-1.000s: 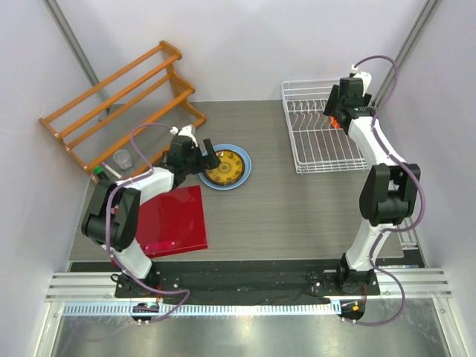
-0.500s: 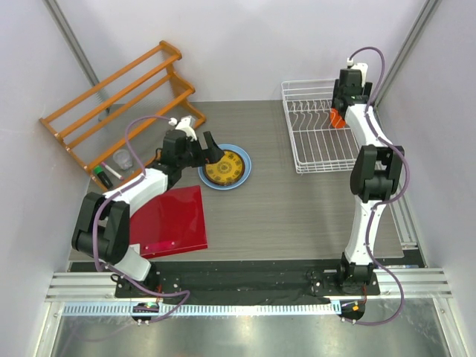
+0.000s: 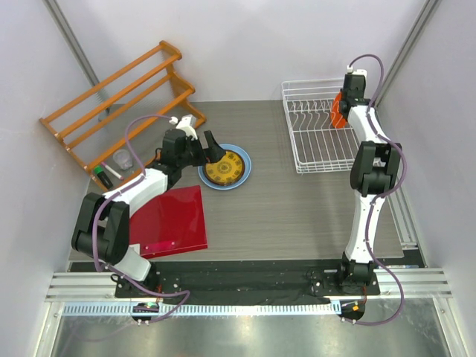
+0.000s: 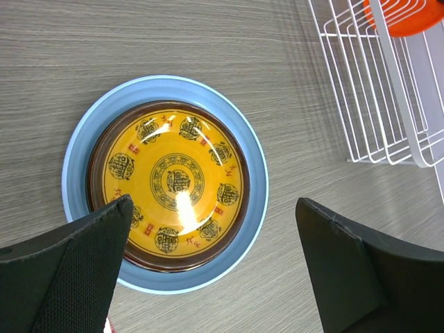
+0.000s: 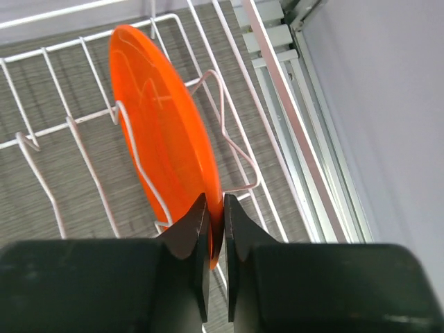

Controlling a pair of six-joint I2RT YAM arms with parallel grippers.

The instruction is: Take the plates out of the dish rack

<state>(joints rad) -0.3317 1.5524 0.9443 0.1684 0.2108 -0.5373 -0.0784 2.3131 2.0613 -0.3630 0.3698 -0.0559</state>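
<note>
The orange plate [image 5: 163, 132] stands on edge between the dividers of the white wire dish rack [image 5: 55, 125], at its far right [image 3: 338, 113]. My right gripper [image 5: 216, 208] is shut on the plate's near rim, one finger on each face. On the table left of the rack [image 3: 316, 152], the yellow patterned plate [image 4: 173, 184] with a dark rim lies stacked on the light blue plate [image 4: 258, 187]. My left gripper [image 4: 214, 208] hovers open over the back left side of this stack [image 3: 225, 166], holding nothing.
An orange wooden slatted rack [image 3: 119, 97] stands at the back left. A flat red square board [image 3: 175, 219] lies near the left arm. A small cup [image 3: 123, 158] sits by the left edge. A metal rail [image 5: 291, 104] runs along the wall right of the dish rack.
My right gripper has shut on the orange plate's rim. The right arm has stretched further back over the rack. The left arm has risen.
</note>
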